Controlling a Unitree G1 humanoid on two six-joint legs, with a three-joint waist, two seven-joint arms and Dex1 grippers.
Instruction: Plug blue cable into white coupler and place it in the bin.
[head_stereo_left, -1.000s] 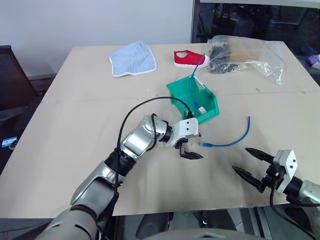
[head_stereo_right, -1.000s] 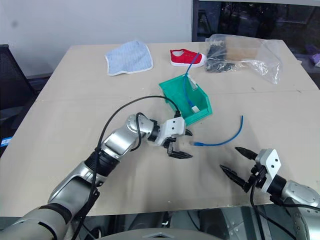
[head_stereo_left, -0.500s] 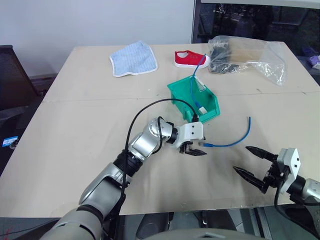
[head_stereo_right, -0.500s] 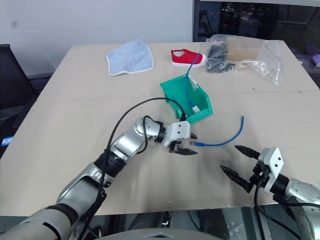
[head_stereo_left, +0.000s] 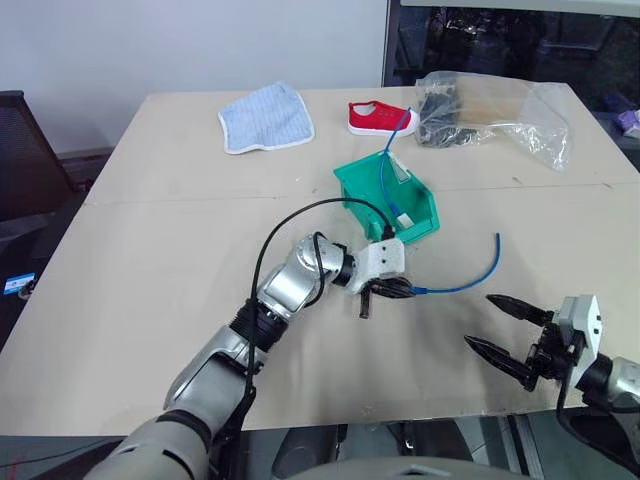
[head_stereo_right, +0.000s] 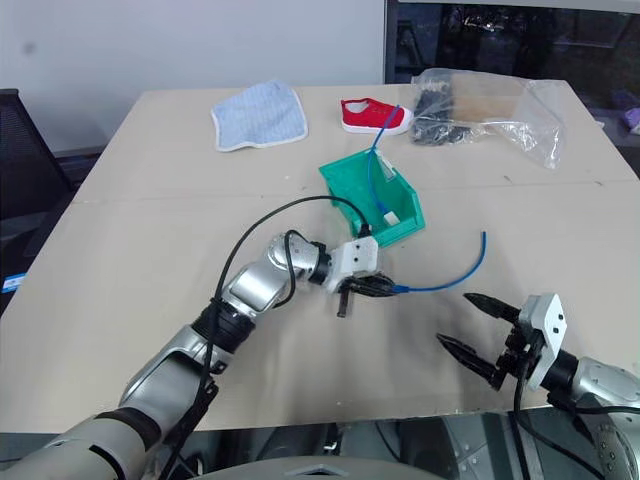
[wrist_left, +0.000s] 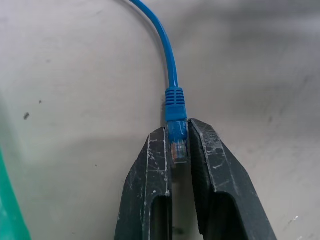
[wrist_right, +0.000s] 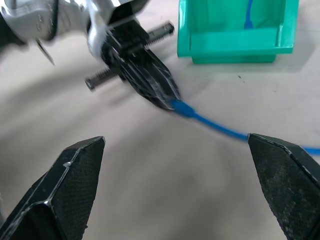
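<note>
Left gripper (wrist_left: 177, 150) clamps cable (head_stereo_left: 470, 280) plug in front of green bin; right gripper (head_stereo_left: 505, 328) gapes empty; coupling, binning remain.

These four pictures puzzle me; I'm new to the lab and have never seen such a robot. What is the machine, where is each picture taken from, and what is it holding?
It is a humanoid robot with two arms, each ending in a gripper of two black fingers. Two pictures come from a stereo camera on its head, looking down over a table. The other two come from a camera on each wrist, looking along that gripper's fingers.

The left gripper is shut on the plug end of a blue cable, seen close up in the left wrist view. The right gripper hangs open, holding nothing.

Also on the table: a green bin with another blue cable in it, a red shoe, a blue cloth and a clear plastic bag.
</note>
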